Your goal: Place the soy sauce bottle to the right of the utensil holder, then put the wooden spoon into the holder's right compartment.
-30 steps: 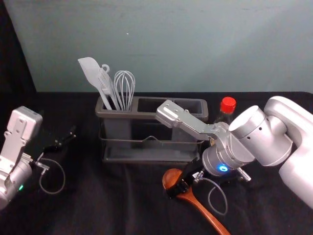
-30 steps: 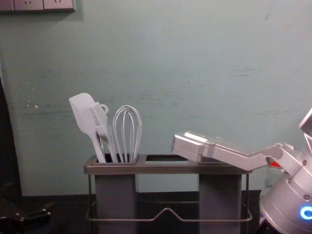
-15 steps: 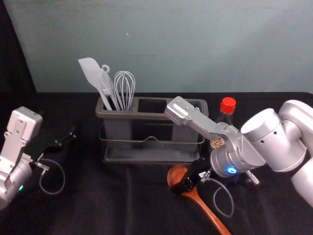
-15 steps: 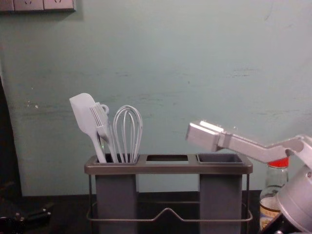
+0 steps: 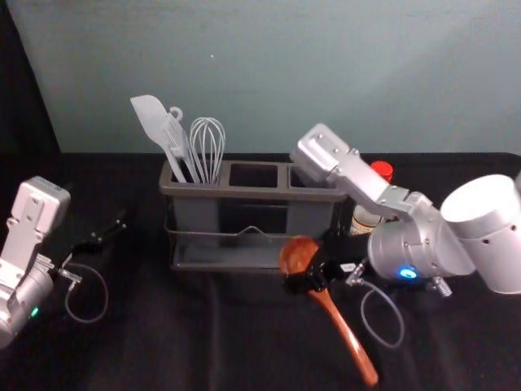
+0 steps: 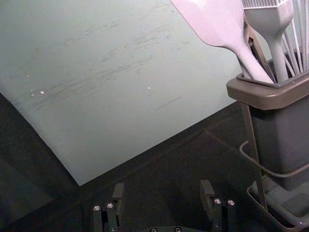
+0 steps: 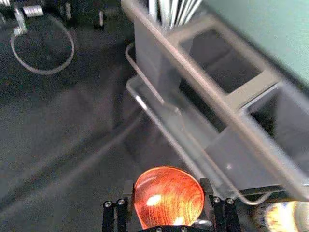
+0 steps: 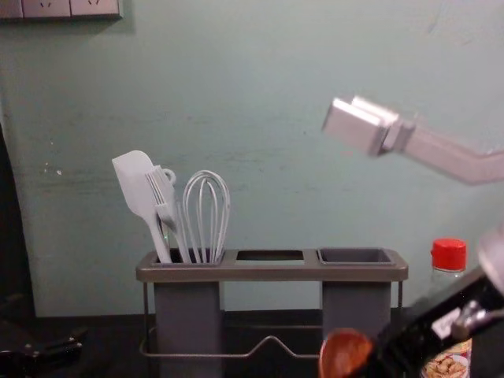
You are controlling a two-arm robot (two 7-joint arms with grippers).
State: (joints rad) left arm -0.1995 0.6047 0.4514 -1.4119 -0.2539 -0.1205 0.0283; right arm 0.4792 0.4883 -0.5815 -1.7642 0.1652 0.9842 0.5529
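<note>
My right gripper, in front of the utensil holder, is shut on the wooden spoon's bowl; the handle slants down toward the near right. In the right wrist view the spoon's bowl sits between the fingertips of the right gripper. The chest view has the bowl below the rim of the right compartment. The red-capped soy sauce bottle stands upright right of the holder, partly behind the right arm. Parked at the left, my left gripper is open, as the left wrist view of this gripper confirms.
A white spatula, a brush and a whisk stand in the holder's left compartment. The holder's wire rail runs across its front. Behind the dark-covered table is a wall.
The right gripper has risen, carrying the spoon. Its bowl has come into the chest view, and the arm no longer covers the right compartment there. The left arm is still.
</note>
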